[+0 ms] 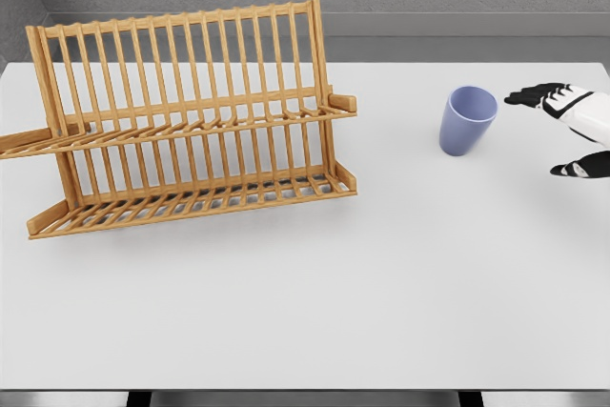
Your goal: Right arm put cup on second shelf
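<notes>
A pale blue cup [467, 120] stands upright on the white table [381, 274], right of the middle. My right hand [558, 131] comes in at the right edge, just right of the cup and apart from it, fingers spread and holding nothing. A wooden two-tier dish rack [186, 116] stands at the left, with an upper slatted shelf [172, 126] and a lower one [191, 202]. Both shelves hold nothing. The left arm is out of sight.
A grey wall runs behind the table's far edge. The table's front edge lies near the bottom of the picture.
</notes>
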You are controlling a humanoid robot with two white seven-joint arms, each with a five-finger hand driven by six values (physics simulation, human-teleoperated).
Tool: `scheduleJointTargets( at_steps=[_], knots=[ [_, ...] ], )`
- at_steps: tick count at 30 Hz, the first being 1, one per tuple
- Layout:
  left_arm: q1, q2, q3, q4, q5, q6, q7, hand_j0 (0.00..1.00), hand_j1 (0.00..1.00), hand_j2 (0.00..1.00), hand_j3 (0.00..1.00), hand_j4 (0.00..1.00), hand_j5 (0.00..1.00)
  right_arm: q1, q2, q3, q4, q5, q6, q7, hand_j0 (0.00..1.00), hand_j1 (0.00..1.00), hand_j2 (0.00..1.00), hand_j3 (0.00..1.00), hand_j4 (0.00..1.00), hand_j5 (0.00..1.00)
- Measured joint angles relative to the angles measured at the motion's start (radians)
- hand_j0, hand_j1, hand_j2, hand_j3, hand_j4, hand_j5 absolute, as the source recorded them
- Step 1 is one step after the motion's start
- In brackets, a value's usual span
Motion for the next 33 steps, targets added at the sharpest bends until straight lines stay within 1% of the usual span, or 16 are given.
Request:
scheduleJointTargets(
  at_steps=[5, 7, 8, 9, 11, 13, 14, 15, 16, 17, 19, 22, 23, 26, 30, 33],
  knots=[
    [0.0, 0.0, 0.0, 0.0, 0.0, 0.0, 0.0, 1.0, 1.0, 1.0, 1.0, 1.0, 1.0, -0.006, -0.004, -0.007, -0.013, -0.005, 0.0, -0.009, 1.0, 1.0, 1.0, 1.0, 1.0, 1.0],
    [0.0, 0.0, 0.0, 0.0, 0.0, 0.0, 0.0, 1.0, 1.0, 1.0, 1.0, 1.0, 1.0, -0.009, -0.024, -0.009, -0.032, -0.006, 0.0, 0.002, 1.0, 1.0, 1.0, 1.0, 1.0, 1.0],
    [0.0, 0.0, 0.0, 0.0, 0.0, 0.0, 0.0, 1.0, 1.0, 1.0, 1.0, 1.0, 1.0, -0.021, -0.038, -0.013, -0.039, -0.007, 0.0, 0.04, 1.0, 1.0, 1.0, 1.0, 1.0, 1.0],
    [0.0, 0.0, 0.0, -0.001, 0.0, 0.0, 0.0, 1.0, 1.0, 1.0, 1.0, 1.0, 1.0, -0.079, -0.044, -0.018, -0.045, -0.001, -0.001, 0.115, 1.0, 1.0, 1.0, 1.0, 1.0, 1.0],
    [0.0, 0.0, 0.0, 0.0, 0.0, 0.0, 0.0, 1.0, 1.0, 1.0, 1.0, 1.0, 1.0, -0.133, -0.049, -0.025, -0.056, -0.012, 0.0, 0.253, 1.0, 1.0, 1.0, 1.0, 1.0, 1.0],
    [0.0, 0.0, 0.0, 0.0, 0.0, 0.0, 0.0, 1.0, 1.0, 1.0, 1.0, 1.0, 1.0, -0.161, -0.046, -0.023, -0.059, -0.012, 0.0, 0.324, 1.0, 1.0, 1.0, 1.0, 1.0, 1.0],
    [0.0, 0.0, 0.0, 0.0, 0.0, 0.0, 0.0, 1.0, 1.0, 1.0, 1.0, 1.0, 1.0, -0.189, -0.044, -0.013, -0.06, -0.011, 0.0, 0.346, 1.0, 1.0, 1.0, 1.0, 1.0, 1.0],
    [0.0, 0.0, 0.0, 0.0, 0.0, 0.0, 0.0, 1.0, 1.0, 1.0, 1.0, 1.0, 1.0, -0.252, -0.037, 0.009, -0.057, -0.002, -0.004, 0.365, 1.0, 1.0, 1.0, 1.0, 1.0, 1.0],
    [0.0, 0.0, 0.0, 0.0, 0.0, 0.0, 0.0, 1.0, 1.0, 1.0, 1.0, 1.0, 1.0, -0.302, -0.027, 0.04, -0.049, -0.001, -0.003, 0.382, 1.0, 1.0, 1.0, 1.0, 1.0, 1.0],
    [0.0, 0.0, 0.0, 0.0, 0.0, 0.0, 0.0, 1.0, 1.0, 1.0, 1.0, 1.0, 1.0, -0.379, -0.013, 0.077, -0.034, -0.008, 0.001, 0.394, 1.0, 1.0, 1.0, 1.0, 1.0, 1.0],
    [0.0, 0.0, 0.0, 0.0, 0.0, 0.0, 0.0, 1.0, 1.0, 1.0, 1.0, 1.0, 1.0, -0.434, 0.017, 0.139, -0.008, -0.004, 0.0, 0.41, 1.0, 1.0, 1.0, 1.0, 1.0, 1.0],
    [0.0, 0.0, 0.0, 0.0, 0.0, 0.0, 0.0, 1.0, 1.0, 1.0, 1.0, 1.0, 1.0, -0.492, 0.057, 0.204, 0.013, -0.001, -0.001, 0.42, 1.0, 1.0, 1.0, 1.0, 1.0, 1.0],
    [0.0, 0.0, 0.0, 0.0, 0.0, 0.0, 0.0, 1.0, 1.0, 1.0, 1.0, 1.0, 1.0, -0.525, 0.071, 0.224, 0.024, 0.001, -0.001, 0.422, 1.0, 1.0, 1.0, 1.0, 1.0, 1.0],
    [0.0, 0.0, 0.0, 0.0, 0.0, 0.0, 0.0, 1.0, 1.0, 1.0, 1.0, 1.0, 1.0, -0.61, 0.124, 0.29, 0.088, 0.003, 0.0, 0.425, 1.0, 1.0, 1.0, 1.0, 1.0, 1.0],
    [0.0, 0.0, 0.0, 0.0, 0.0, 0.0, 0.0, 1.0, 1.0, 1.0, 1.0, 1.0, 1.0, -0.629, 0.173, 0.381, 0.17, 0.011, -0.001, 0.426, 1.0, 1.0, 1.0, 1.0, 1.0, 1.0],
    [0.0, 0.0, 0.0, 0.0, 0.0, 0.0, 0.0, 1.0, 1.0, 1.0, 1.0, 1.0, 1.0, -0.64, 0.189, 0.413, 0.215, 0.023, -0.002, 0.427, 1.0, 1.0, 1.0, 1.0, 1.0, 1.0]
  ],
)
